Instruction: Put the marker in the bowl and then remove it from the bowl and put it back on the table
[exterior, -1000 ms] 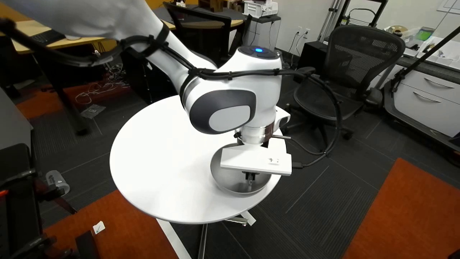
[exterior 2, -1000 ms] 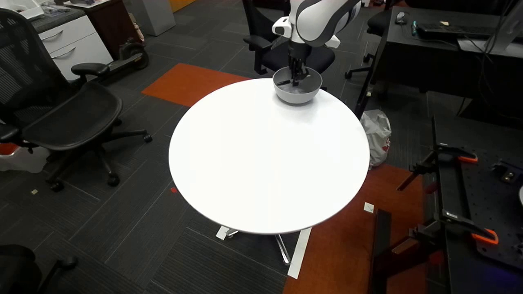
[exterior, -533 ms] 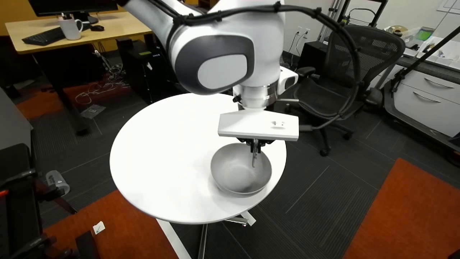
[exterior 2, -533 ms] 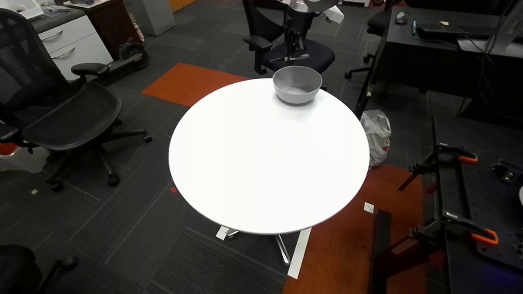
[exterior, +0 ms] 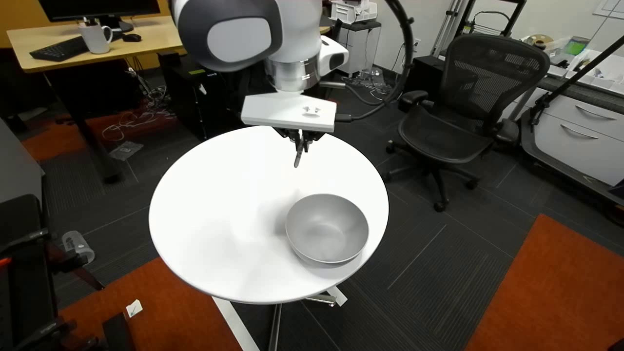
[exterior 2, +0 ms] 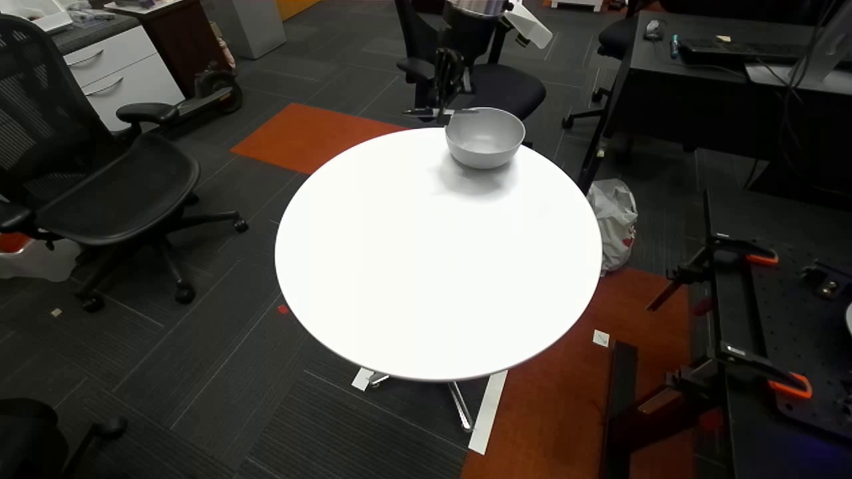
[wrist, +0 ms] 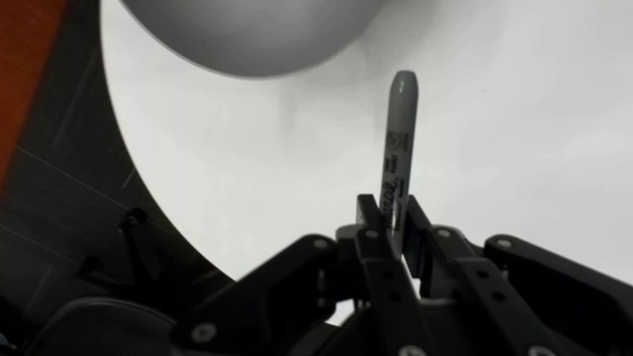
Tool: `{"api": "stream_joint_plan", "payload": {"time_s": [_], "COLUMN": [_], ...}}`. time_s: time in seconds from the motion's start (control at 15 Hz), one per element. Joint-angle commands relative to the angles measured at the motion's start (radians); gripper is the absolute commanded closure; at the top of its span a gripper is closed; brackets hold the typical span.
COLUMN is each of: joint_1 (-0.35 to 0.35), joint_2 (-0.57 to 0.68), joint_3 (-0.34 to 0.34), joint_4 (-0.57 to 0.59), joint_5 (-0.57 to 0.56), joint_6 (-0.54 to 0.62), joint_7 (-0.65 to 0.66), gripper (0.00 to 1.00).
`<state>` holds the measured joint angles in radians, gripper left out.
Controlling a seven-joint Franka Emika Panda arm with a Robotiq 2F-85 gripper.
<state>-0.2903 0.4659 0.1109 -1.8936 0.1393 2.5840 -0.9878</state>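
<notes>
The gripper pinches the marker, pointing at wrist-view twelve o'clock. Looks light, hard, slippery: hold its middle.

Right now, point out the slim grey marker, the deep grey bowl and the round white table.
Slim grey marker (wrist: 398, 158), wrist view: its printed barrel.
Deep grey bowl (exterior: 327, 228), in an exterior view: its inner surface.
Round white table (exterior 2: 437, 259), in an exterior view: bare tabletop.
</notes>
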Motion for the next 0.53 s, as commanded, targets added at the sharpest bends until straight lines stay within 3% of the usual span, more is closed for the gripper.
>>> {"api": "stream_joint_plan", "payload": {"time_s": [0.0,0.47], "joint_1": [0.064,0.12], "joint_2": [-0.022,0.102], "joint_3": [0.025,0.119], "joint_4": [-0.071,-0.045], "joint_5": [0.022,0.042], "joint_6": [0.057,0.092], "joint_7": [0.053,0.068], "gripper": [0.96,0.96]}}
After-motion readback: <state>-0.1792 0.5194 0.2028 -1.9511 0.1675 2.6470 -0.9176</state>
